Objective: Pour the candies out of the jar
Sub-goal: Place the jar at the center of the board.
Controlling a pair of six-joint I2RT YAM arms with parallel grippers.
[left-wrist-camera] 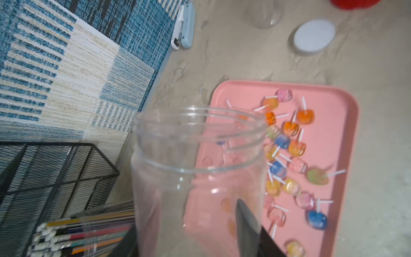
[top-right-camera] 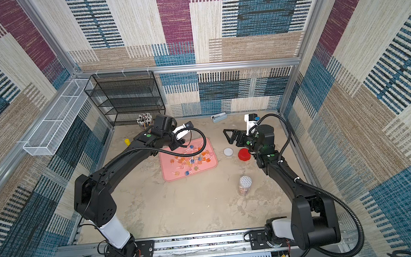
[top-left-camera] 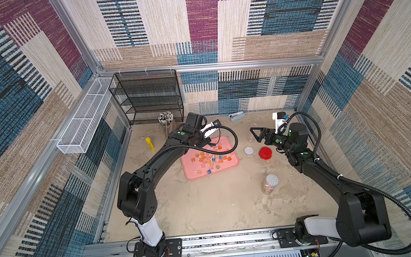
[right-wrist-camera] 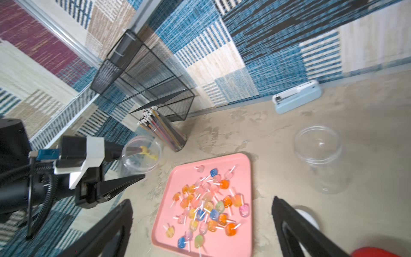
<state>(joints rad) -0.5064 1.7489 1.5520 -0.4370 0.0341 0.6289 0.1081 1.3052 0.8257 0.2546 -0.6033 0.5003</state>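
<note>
My left gripper (left-wrist-camera: 189, 233) is shut on a clear, empty plastic jar (left-wrist-camera: 200, 155), one finger (left-wrist-camera: 245, 224) showing dark through its wall. In the right wrist view the jar (right-wrist-camera: 141, 154) hangs tilted above the table by the pink tray's far left corner. The candies (top-left-camera: 210, 161), small lollipops in orange, blue, yellow and pink, lie scattered on the pink tray (top-left-camera: 234, 162); they also show in the right wrist view (right-wrist-camera: 206, 207). My right gripper (top-left-camera: 255, 133) is open and empty, held above the table right of the tray, in both top views (top-right-camera: 228, 135).
A second empty clear jar (right-wrist-camera: 318, 155) stands near the right gripper, beside a white lid (top-left-camera: 249, 150) and a red lid (top-left-camera: 265, 153). A foil-sealed jar (top-left-camera: 270, 184) stands nearer the front. Pencil holder (top-left-camera: 166, 123), yellow glue stick (top-left-camera: 149, 144), blue stapler (top-left-camera: 236, 116) and black mesh shelf (top-left-camera: 148, 95) line the back.
</note>
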